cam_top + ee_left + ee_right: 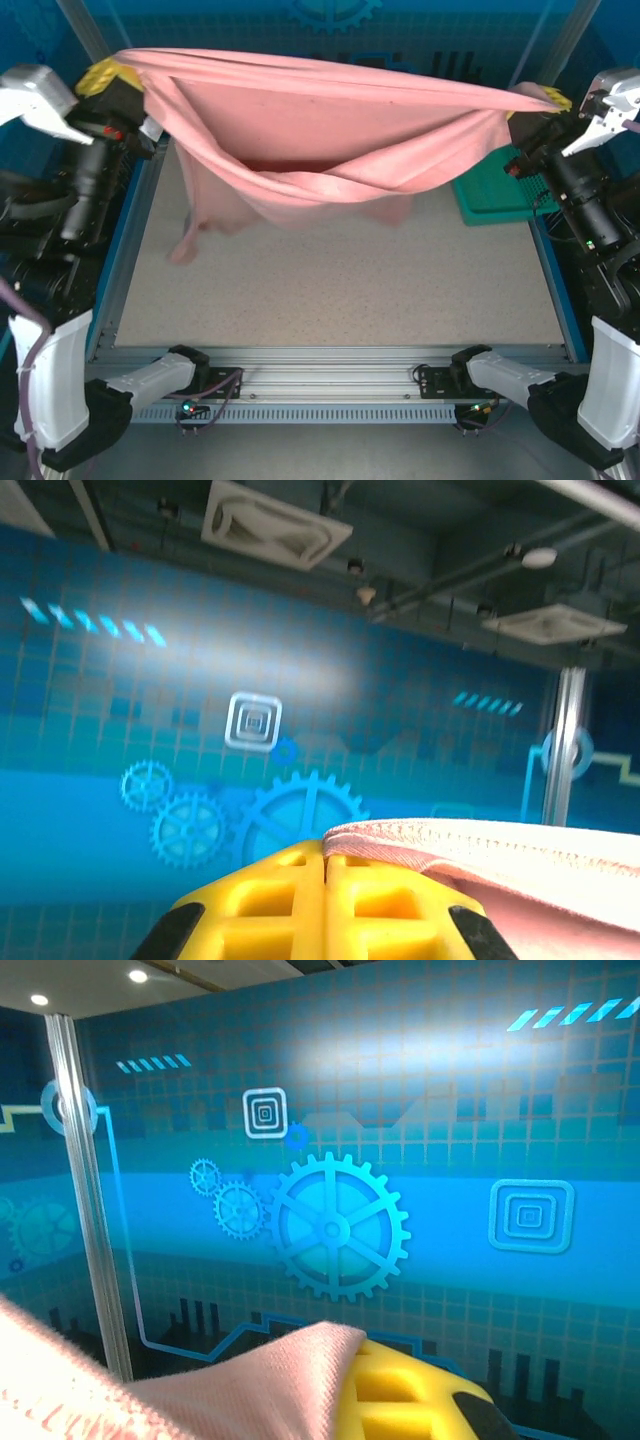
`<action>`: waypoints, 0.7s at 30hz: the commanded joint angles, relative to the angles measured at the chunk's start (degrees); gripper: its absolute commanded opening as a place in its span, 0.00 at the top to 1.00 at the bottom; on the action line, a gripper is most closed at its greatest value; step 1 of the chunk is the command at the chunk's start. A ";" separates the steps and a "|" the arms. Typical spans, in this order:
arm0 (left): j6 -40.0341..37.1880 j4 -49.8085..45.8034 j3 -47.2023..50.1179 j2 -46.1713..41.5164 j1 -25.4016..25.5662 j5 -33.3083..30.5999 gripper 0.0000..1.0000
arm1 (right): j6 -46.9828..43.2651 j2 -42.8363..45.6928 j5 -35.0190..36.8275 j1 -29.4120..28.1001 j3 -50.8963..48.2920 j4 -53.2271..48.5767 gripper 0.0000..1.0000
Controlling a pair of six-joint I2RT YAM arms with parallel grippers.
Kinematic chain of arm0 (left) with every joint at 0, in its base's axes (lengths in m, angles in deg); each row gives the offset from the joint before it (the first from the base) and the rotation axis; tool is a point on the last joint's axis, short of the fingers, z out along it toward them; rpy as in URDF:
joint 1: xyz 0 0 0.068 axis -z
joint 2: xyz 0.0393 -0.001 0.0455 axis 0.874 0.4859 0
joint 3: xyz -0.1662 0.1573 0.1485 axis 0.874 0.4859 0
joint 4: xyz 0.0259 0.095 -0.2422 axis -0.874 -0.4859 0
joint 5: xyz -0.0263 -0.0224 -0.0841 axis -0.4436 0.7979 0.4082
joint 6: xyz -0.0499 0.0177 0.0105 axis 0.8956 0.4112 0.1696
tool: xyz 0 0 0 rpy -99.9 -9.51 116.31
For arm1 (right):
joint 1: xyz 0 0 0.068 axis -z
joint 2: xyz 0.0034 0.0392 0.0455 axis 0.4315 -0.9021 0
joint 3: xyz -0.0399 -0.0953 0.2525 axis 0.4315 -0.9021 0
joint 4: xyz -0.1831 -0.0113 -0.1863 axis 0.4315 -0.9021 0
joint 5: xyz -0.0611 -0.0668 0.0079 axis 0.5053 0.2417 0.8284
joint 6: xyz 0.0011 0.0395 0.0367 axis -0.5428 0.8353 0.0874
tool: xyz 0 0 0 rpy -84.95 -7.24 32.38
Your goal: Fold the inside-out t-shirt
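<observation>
The salmon-pink inside-out t-shirt [300, 130] hangs stretched in the air above the speckled table [350, 290], its upper edge pulled between the left gripper [112, 76] and the right gripper [540, 100], each clamped tight on the cloth, with the teal mesh basket [495, 200] beneath its right end.

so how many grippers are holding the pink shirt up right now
2. The left gripper, yellow jaws shut, pinches the dusty salmon-pink cloth t-shirt at its far-left end; the right gripper pinches its far-right end. It sags between them.
</observation>
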 commanded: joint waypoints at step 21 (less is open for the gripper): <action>-1.17 -4.98 -29.38 32.82 -4.29 -3.05 1.00 | -0.08 -31.91 1.04 5.63 29.30 1.43 1.00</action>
